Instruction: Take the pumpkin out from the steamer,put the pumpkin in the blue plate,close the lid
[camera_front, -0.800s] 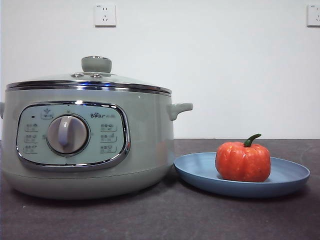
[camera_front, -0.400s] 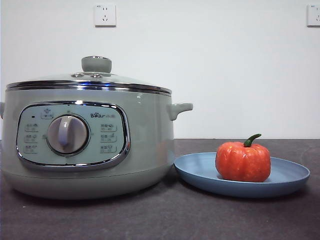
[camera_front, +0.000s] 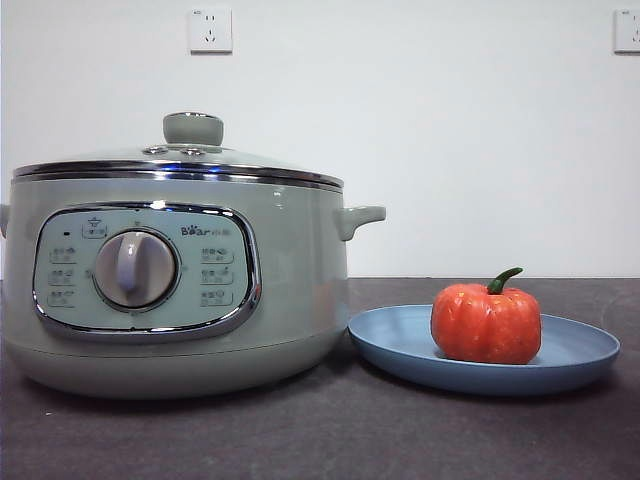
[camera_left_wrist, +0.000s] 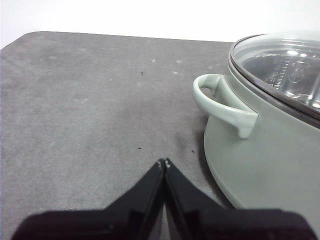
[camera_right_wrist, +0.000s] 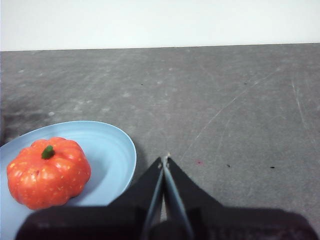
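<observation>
The pumpkin (camera_right_wrist: 48, 172) sits on the blue plate (camera_right_wrist: 117, 150), just beside the right gripper (camera_right_wrist: 164, 159), whose jaws are pressed together and empty. The left gripper (camera_left_wrist: 164, 162), likewise closed, hangs near the lidded steamer (camera_left_wrist: 270, 150).

The sage-green Bear steamer (camera_front: 180, 280) sits on the dark table (camera_front: 320, 430) with its glass lid (camera_front: 180, 160) closed on top. Just beside it, the orange pumpkin (camera_front: 486, 322) stands upright on the blue plate (camera_front: 400, 345). 2 wall sockets (camera_front: 210, 30) show on the white wall behind.
</observation>
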